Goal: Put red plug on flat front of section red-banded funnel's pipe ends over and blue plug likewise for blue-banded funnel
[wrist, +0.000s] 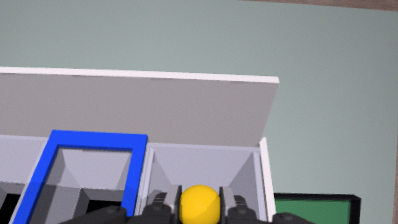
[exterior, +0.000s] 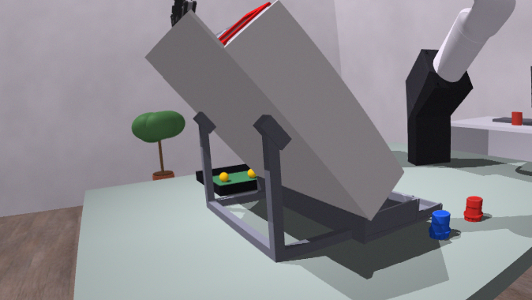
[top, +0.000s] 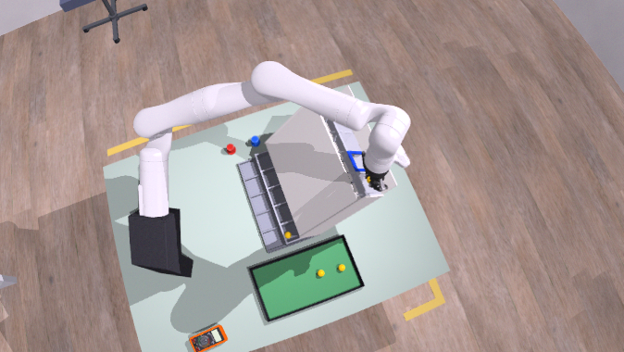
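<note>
Two marbles (top: 330,270) (yellow) sit in the green tray (top: 278,303) on the table (top: 204,199).

I see a wood-plank floor (top: 486,93), plain grey walls (exterior: 71,79), a potted plant (exterior: 159,130) and a chair base (top: 113,18).

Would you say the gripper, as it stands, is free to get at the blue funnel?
Probably yes. The gripper, shut on a marble, sits over the plain end funnel; the blue funnel is the next one over, open on top with nothing between.
</note>
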Action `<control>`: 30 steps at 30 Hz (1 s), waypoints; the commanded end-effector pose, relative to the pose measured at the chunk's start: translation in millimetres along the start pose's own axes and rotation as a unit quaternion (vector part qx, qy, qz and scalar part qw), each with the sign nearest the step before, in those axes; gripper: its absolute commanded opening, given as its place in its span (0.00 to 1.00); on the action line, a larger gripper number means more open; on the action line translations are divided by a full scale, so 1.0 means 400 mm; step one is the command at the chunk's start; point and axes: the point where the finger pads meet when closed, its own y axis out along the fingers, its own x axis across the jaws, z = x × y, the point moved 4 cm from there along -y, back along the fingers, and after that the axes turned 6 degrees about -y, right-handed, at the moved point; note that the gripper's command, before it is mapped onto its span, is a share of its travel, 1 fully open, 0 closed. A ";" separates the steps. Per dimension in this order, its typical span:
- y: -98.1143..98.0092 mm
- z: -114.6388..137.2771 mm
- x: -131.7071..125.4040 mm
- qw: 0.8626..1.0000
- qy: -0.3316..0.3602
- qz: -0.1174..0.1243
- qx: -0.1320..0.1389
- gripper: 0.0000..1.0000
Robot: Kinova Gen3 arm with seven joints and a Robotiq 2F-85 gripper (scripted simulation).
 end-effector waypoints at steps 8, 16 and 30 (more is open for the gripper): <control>-0.004 0.000 0.001 1.000 0.000 -0.001 0.001 1.00; -0.004 0.000 0.001 1.000 0.000 -0.001 0.001 1.00; -0.004 0.000 0.001 1.000 0.000 -0.001 0.001 1.00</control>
